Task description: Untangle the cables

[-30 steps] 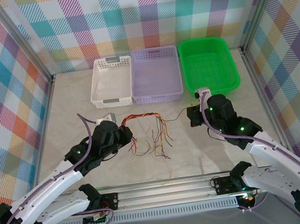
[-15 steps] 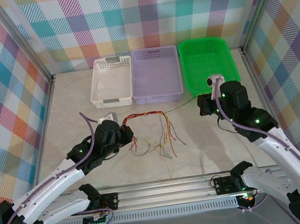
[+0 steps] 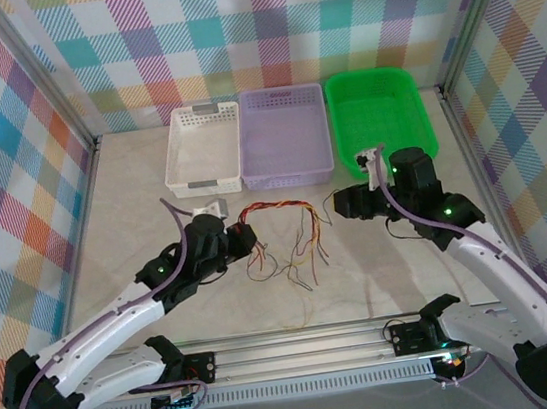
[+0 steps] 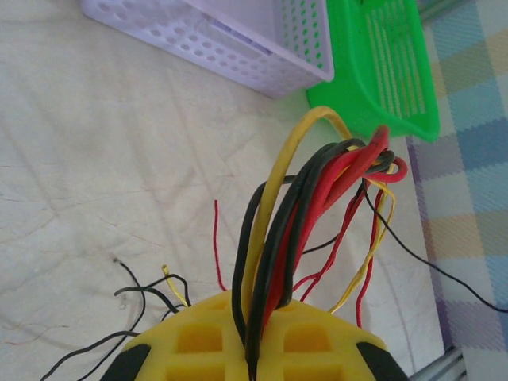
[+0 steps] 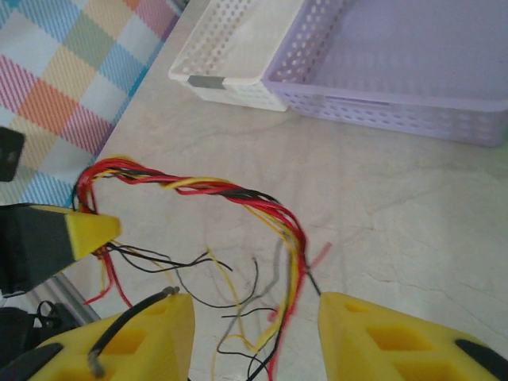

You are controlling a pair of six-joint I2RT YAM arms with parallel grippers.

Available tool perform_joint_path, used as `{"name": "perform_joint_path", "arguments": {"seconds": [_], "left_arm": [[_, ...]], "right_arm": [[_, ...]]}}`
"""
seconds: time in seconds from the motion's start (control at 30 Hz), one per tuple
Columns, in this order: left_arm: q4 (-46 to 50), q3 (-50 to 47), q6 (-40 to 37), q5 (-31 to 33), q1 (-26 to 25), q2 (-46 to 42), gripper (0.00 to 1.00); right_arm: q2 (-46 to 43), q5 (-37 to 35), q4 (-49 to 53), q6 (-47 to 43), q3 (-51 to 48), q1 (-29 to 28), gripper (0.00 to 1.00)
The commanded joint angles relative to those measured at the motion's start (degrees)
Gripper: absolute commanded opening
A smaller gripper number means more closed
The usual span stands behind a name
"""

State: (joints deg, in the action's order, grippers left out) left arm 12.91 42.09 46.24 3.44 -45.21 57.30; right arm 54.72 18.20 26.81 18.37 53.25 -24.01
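The cables (image 3: 279, 210) are thin red, yellow and black wires twisted into one arched bundle, with loose ends trailing onto the table (image 3: 297, 258). My left gripper (image 3: 241, 237) is shut on the bundle's left end. In the left wrist view the wires (image 4: 317, 182) rise from between its yellow fingers (image 4: 190, 337). My right gripper (image 3: 342, 203) stands just right of the bundle, open. In the right wrist view the bundle (image 5: 238, 194) arcs ahead of its spread yellow fingers (image 5: 381, 337), and a black wire's end (image 5: 131, 313) lies on the left finger.
Three baskets stand in a row at the back: white (image 3: 202, 155), lilac (image 3: 285, 140) and green (image 3: 380, 115). The green basket's front edge is close behind my right gripper. Bare tabletop (image 3: 133, 213) lies left of the wires.
My right gripper has opened and come back left to the bundle after pulling a black wire out to the right. My left gripper has shifted slightly right and away, still holding the bundle.
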Motion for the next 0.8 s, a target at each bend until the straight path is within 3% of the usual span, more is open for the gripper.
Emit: {"name": "perform_joint_path", "arguments": {"seconds": [0.0, 0.2, 0.43, 0.77], "left_arm": [[-4.1, 5.0, -5.7, -4.0, 0.3, 2.7, 0.00], [2.1, 13.4, -17.3, -4.9, 0.3, 7.5, 0.00], [11.7, 22.1, -27.5, 2.4, 0.4, 11.1, 0.00], [17.3, 28.9, -33.3, 6.5, 0.4, 15.6, 0.00]], "right_arm": [[2.3, 2.5, -2.8, -4.0, 2.5, -0.1, 0.47], [1.3, -2.5, -4.9, -7.3, 3.5, -0.2, 0.54], [-7.0, -10.0, -9.0, -7.1, 0.5, -0.2, 0.67], [-12.2, -7.3, -12.1, -4.7, -0.3, -0.2, 0.72]]}}
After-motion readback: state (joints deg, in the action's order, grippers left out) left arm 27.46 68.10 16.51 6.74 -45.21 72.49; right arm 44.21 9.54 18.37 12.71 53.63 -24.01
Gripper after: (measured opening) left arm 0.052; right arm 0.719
